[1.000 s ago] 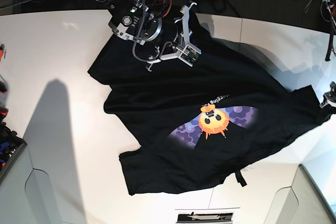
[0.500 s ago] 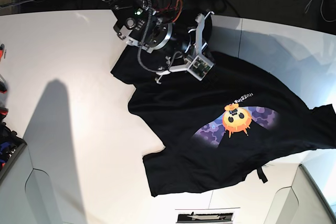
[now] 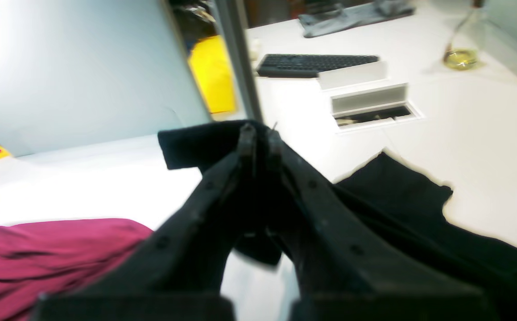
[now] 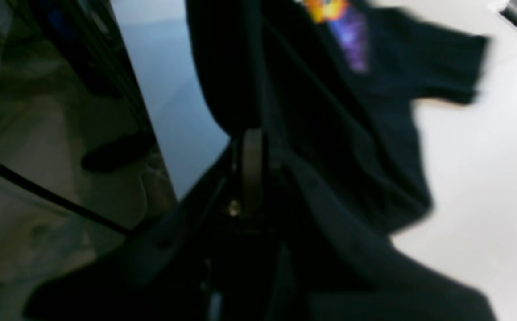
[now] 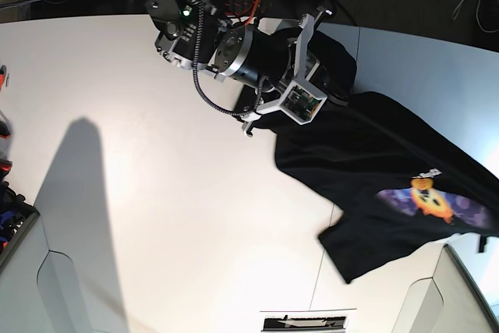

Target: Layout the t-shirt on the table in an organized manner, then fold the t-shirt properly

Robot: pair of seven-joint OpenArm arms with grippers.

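Note:
The black t-shirt [image 5: 374,169], with an orange and purple print [image 5: 430,193], is held up, stretched between my two grippers over the white table [image 5: 156,193], and runs off the right edge of the base view. My right gripper [image 5: 337,83] is shut on the t-shirt's upper edge; in the right wrist view the gripper [image 4: 251,142] pinches dark fabric, and the t-shirt [image 4: 374,111] hangs down beyond it. My left gripper [image 3: 258,136] is shut on a fold of the t-shirt [image 3: 401,196], held above the table [image 3: 485,147]. The base view does not show the left arm.
A maroon cloth [image 3: 53,249] lies under the left gripper's side. Behind it are a keyboard [image 3: 316,64], a cable slot [image 3: 374,111], a glass flask [image 3: 461,53] and a metal post [image 3: 236,58]. The base view shows a cable slot [image 5: 304,322] at the front edge and a bin [image 5: 12,224] at the left.
The t-shirt has been lifted higher and moved far to the right above the table. My right arm moved right with it, and the left gripper left the base view at the right edge.

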